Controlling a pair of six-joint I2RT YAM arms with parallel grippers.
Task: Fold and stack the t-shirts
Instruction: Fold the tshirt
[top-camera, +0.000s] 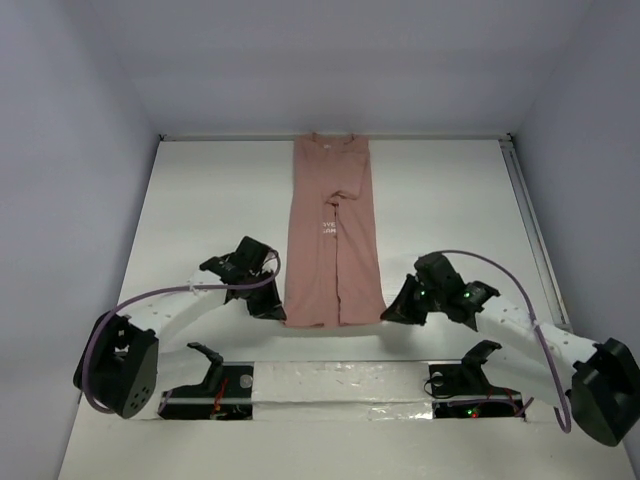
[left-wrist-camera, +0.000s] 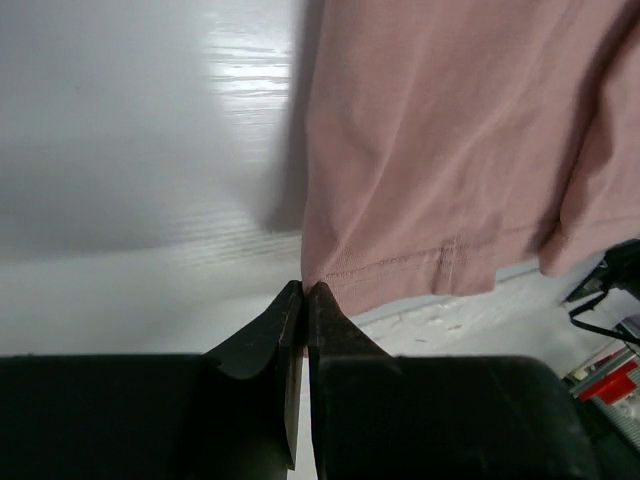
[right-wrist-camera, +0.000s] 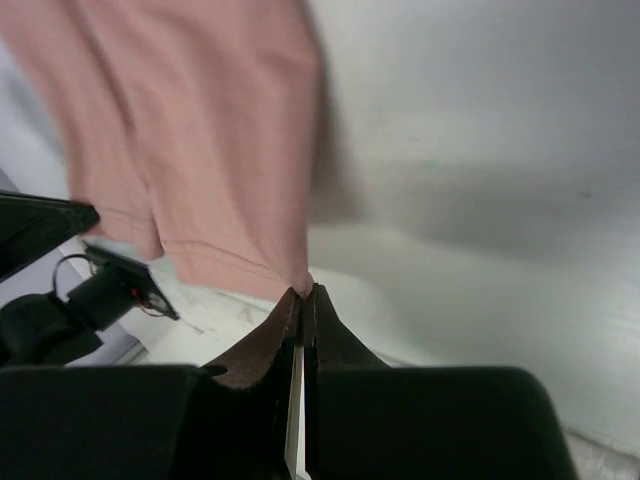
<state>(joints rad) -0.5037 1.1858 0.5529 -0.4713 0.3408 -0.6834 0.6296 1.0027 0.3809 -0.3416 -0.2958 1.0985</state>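
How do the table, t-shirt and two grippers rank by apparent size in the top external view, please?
1. table
2. t-shirt
3. left gripper and right gripper: smallest, and they look about alike, so tied.

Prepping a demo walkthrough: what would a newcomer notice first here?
The salmon-pink t-shirt, folded into a long narrow strip, lies down the middle of the white table, collar at the far edge. The left gripper and the right gripper each pinch a near hem corner of it with jaws shut, one on each side.
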